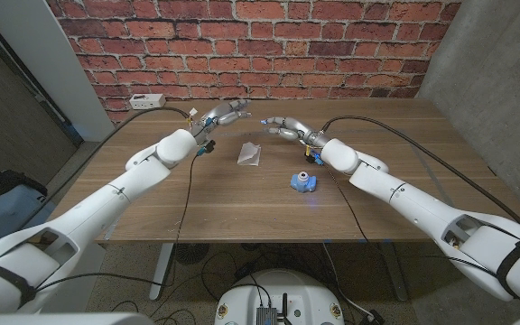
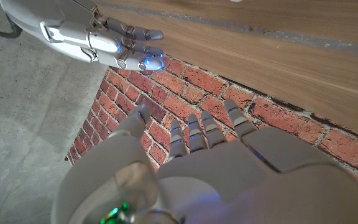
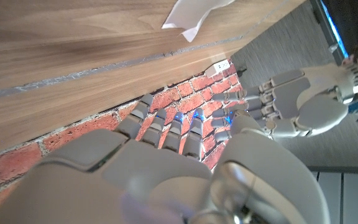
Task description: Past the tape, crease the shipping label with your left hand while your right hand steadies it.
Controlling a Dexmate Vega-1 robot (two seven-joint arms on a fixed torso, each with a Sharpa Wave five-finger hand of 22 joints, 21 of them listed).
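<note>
The left hand (image 1: 227,114) hung empty with fingers spread above the far tabletop (image 1: 197,203), the shipping label (image 1: 250,153) lay crumpled just nearer, between both hands, and the right hand (image 1: 283,127) hovered likewise open and empty, the blue tape (image 1: 302,181) nearer its arm.

Wooden surface (image 1: 242,203) carried the scene. Behind its far edge stood a red brick wall (image 1: 332,41), running the full width. A white power strip (image 1: 147,100) lay at the far left corner of the surface, beyond the left robot hand (image 1: 224,114), and a black cable (image 1: 165,106) led from that hand's wrist back along its arm. Grey concrete wall (image 1: 495,81) stood off to the right, past the right robot hand (image 1: 283,125).
</note>
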